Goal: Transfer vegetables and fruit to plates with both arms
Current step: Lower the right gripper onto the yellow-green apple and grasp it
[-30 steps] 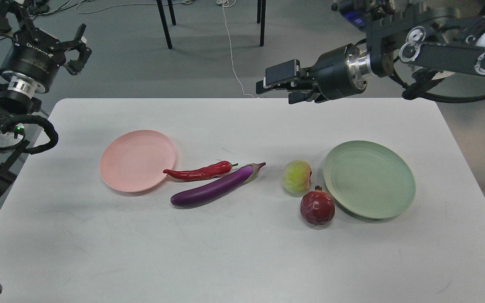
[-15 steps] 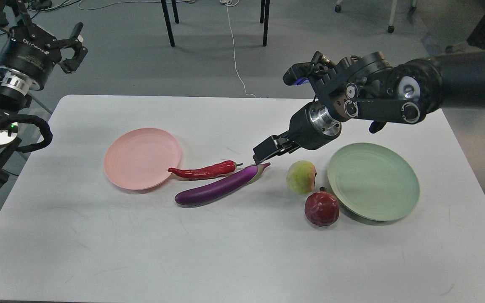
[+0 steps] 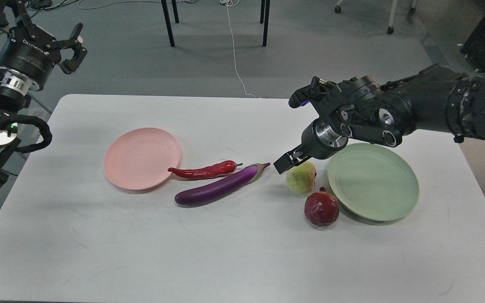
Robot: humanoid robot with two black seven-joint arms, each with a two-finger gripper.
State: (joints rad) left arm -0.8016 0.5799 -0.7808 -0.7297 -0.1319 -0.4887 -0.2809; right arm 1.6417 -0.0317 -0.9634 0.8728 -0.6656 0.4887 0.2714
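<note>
R gripper point(image 3: 289, 162) hangs low over the table point(image 3: 242, 252), just up-left of the peach point(image 3: 300, 178) and close to touching it; fingers seen dark and near end-on, so can't tell if jaws are apart or together; nothing visibly held. Peach sits just down-right of the fingertips — that offset is what the next move turns on, I'd judge: a short shift toward the peach, then a drop over it. Peach is round, so no long axis to line up with; R arm is far nearer than L.

Pomegranate point(image 3: 321, 209) lies just below the peach, close to the rim of the green plate point(image 3: 373, 181); peach also just beside that rim, so the carry looks short.

Eggplant point(image 3: 221, 186) lies diagonal, stem end up-right toward the R gripper, blunt end down-left; chili point(image 3: 202, 170) just above it, tip touching or overlapping the pink plate point(image 3: 141, 158) rim. Both plates empty — no item moved yet.

L gripper point(image 3: 63, 44) is raised off the far-left corner, fingers spread apart, empty; well apart from the veg.
</note>
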